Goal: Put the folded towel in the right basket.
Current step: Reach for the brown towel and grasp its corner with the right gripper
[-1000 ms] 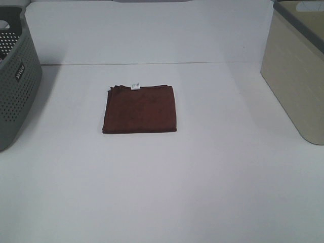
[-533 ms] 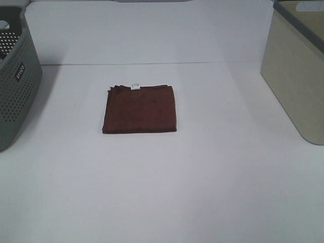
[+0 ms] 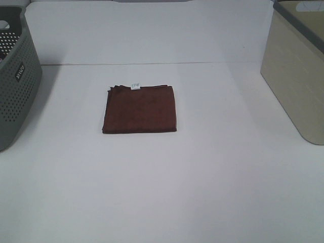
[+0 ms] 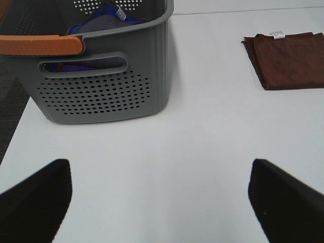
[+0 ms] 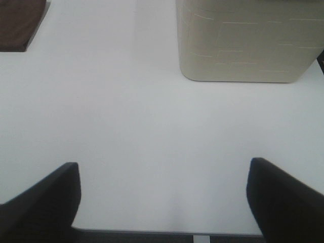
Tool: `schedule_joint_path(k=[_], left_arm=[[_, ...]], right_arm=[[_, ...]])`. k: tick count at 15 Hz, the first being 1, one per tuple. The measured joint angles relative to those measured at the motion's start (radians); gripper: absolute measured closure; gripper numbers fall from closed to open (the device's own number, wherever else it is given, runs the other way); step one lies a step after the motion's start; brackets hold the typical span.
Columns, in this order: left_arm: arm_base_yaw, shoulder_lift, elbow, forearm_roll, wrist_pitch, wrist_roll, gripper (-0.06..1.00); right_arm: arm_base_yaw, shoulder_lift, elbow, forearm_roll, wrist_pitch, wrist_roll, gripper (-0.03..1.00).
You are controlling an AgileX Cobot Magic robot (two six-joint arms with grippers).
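The folded dark brown towel [image 3: 140, 109] lies flat on the white table, left of centre, with a small white tag on its far edge. It also shows in the left wrist view [image 4: 288, 59] and at a corner of the right wrist view [image 5: 20, 23]. The beige right basket [image 3: 298, 66] stands at the table's right edge, also in the right wrist view [image 5: 248, 40]. Neither arm shows in the exterior view. My left gripper [image 4: 162, 202] is open and empty over bare table, near the grey basket. My right gripper [image 5: 162, 202] is open and empty, near the table's front edge.
A grey perforated basket [image 3: 15, 76] stands at the left edge; in the left wrist view [image 4: 101, 76] it has an orange handle and holds blue and purple cloth. A seam runs across the table behind the towel.
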Motion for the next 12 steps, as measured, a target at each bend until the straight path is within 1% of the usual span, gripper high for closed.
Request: schedule_joint_path(k=[12], left_arm=[[0.000,0.000,0.000,0.000,0.000,0.000,0.06]], right_arm=[[0.000,0.000,0.000,0.000,0.000,0.000,0.11]])
